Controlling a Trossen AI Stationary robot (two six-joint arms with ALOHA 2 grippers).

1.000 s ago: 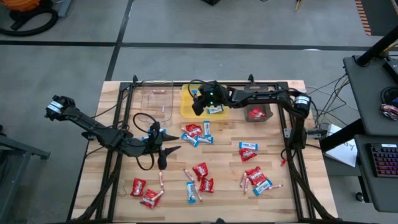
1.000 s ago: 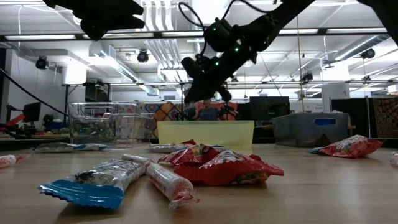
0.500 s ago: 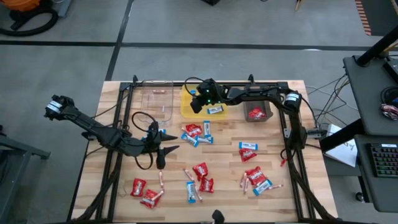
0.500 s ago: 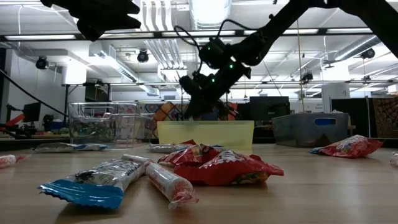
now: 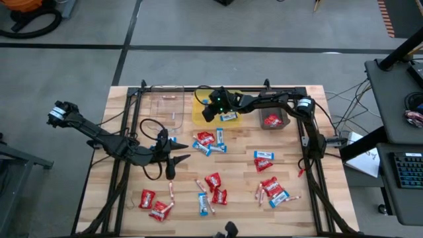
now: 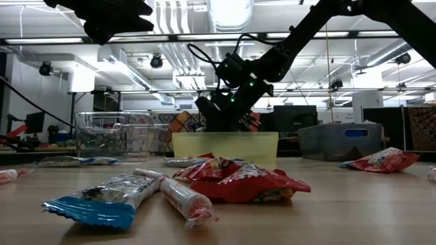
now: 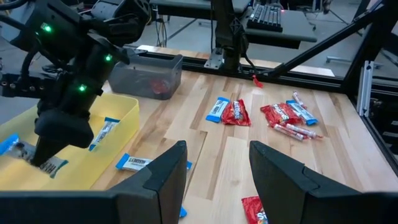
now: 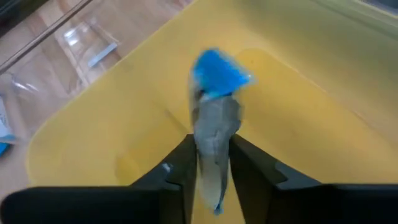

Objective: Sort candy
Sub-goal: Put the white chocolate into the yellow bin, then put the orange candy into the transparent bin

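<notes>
Left gripper (image 5: 177, 159) hovering over the left-middle of the worktop (image 5: 238, 198), jaws spread and empty. Candy (image 5: 213, 180) scattered across the wood: red packets, blue-and-white bars, thin sticks. Farther right, right gripper (image 8: 208, 163) dipped into the yellow tray (image 5: 198, 114) at the far edge, jaws either side of a blue-and-white bar (image 8: 214, 118), hanging between them just above the tray floor; another bar (image 5: 229, 117) inside already

Right arm: extended across the far side of the surface, right gripper (image 5: 207, 112) pointing down, fingers (image 8: 177, 168) close together with a bar (image 8: 214, 134) between them. Left arm: raised, left gripper (image 5: 182, 159) parted, holding nothing.
</notes>
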